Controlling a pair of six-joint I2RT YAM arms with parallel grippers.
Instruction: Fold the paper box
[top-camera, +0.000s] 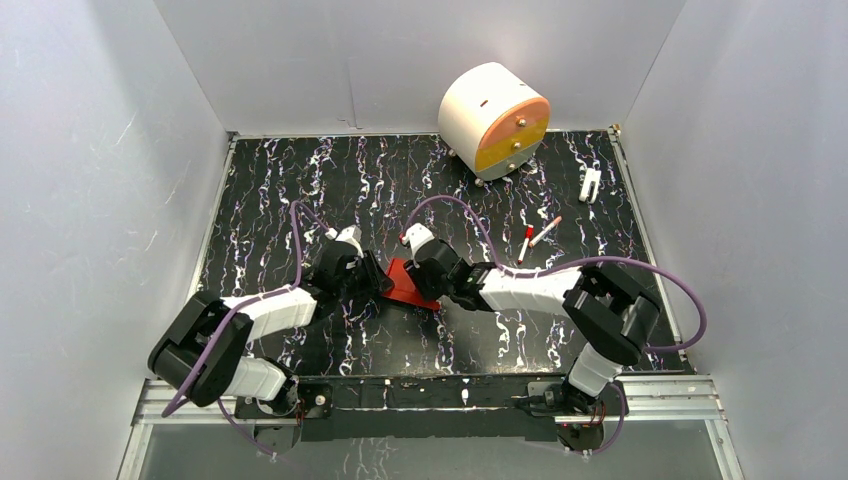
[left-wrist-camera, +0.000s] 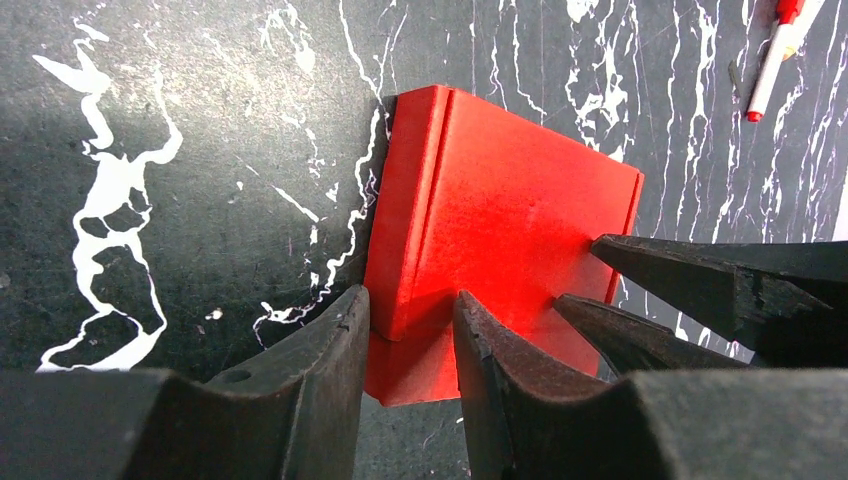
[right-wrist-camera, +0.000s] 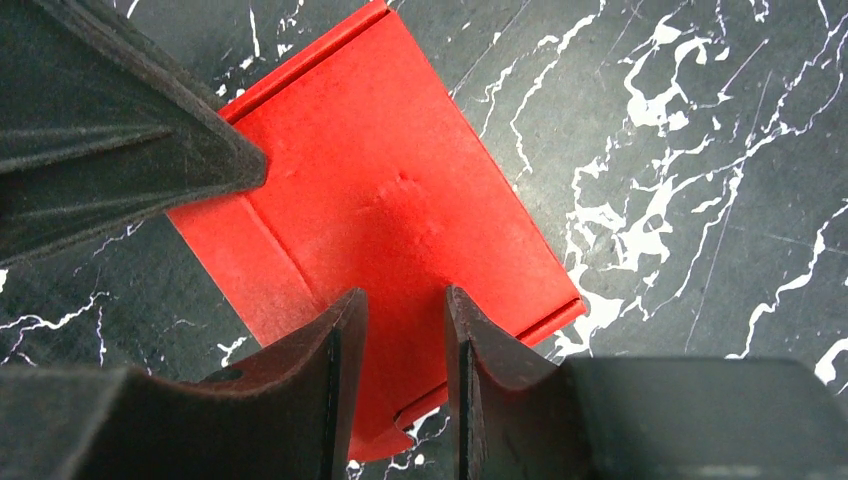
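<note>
The work surface is a black marble-pattern table (top-camera: 300, 200) with white veining, enclosed by plain white walls (top-camera: 90, 150). The paper box (top-camera: 403, 285) lies flat near the table centre, directly between the two arms. It is folded into a flat red rectangle with a creased side strip along one long edge.

The left gripper (left-wrist-camera: 410, 345) is at one short end of the box. Its jaws stand slightly apart and straddle the side strip; whether they pinch the card cannot be determined.

The right gripper (right-wrist-camera: 405, 335) is over the opposite end. Its jaws stand a narrow gap apart above the top panel, with the red card visible through the gap and nothing clamped.

A white-and-orange drum (top-camera: 495, 120) stands at the back, just right of centre. One red-capped and one orange-capped pen lie well apart from the box, and a small white clip (top-camera: 590, 185) lies near the right wall.
</note>
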